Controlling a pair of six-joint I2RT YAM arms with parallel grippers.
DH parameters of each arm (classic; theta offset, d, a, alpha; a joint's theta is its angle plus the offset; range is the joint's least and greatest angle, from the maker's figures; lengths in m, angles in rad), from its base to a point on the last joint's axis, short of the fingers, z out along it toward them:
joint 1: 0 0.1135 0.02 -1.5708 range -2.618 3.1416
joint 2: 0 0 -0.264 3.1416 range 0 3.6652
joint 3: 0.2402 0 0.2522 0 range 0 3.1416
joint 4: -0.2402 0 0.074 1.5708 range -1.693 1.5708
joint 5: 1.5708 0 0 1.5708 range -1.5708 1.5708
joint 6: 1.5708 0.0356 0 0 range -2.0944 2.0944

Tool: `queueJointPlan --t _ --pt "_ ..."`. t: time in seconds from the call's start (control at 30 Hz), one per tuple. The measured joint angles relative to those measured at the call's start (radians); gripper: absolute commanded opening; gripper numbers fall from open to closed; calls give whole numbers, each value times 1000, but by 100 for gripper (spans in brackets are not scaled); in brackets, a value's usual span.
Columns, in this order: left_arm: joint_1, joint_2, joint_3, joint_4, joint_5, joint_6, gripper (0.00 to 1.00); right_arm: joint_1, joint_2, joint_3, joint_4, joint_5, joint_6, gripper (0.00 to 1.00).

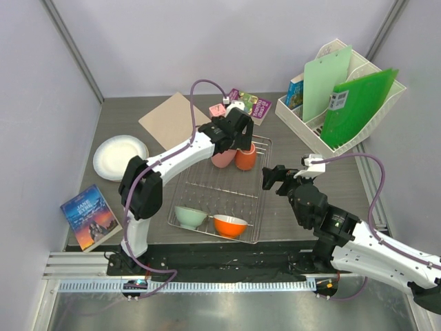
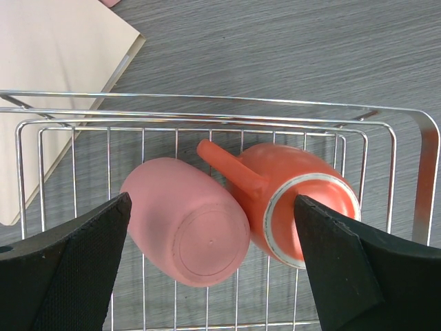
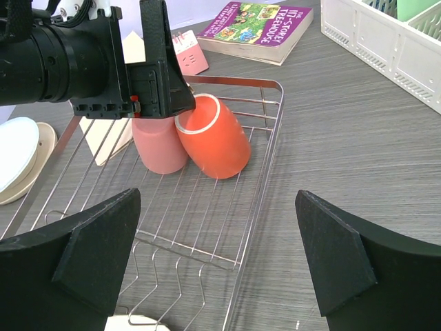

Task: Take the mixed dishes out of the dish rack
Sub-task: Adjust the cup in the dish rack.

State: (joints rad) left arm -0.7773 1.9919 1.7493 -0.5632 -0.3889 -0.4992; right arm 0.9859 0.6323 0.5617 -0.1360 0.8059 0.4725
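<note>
The pink cup (image 2: 189,231) stands bottom up at the far end of the dish rack (image 2: 413,158) and touches the tilted orange cup (image 2: 289,200). Both lie directly under the left gripper (image 2: 212,200), the nearer one, whose jaws are wide apart around them; the right gripper (image 3: 218,195), jaws also apart, waits beside the rack. Readable are "JANE EYRE" on the blue book (image 1: 90,216) and "THE 13-STOREY TREEHOUSE" on the purple book (image 3: 258,24)

The overhead camera looks down on everything; both wrist cameras closely face the dish rack (image 1: 217,189).
</note>
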Motion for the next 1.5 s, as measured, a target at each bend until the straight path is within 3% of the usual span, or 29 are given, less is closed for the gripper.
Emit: queueJointPlan --t 0.77,1.5 --pt "29 -72 -111 12 -113 -60 99 0 -26 -9 -9 -5 21 100" --pt "36 -91 -102 -36 -107 -68 100 0 -32 -23 -16 -11 38 100"
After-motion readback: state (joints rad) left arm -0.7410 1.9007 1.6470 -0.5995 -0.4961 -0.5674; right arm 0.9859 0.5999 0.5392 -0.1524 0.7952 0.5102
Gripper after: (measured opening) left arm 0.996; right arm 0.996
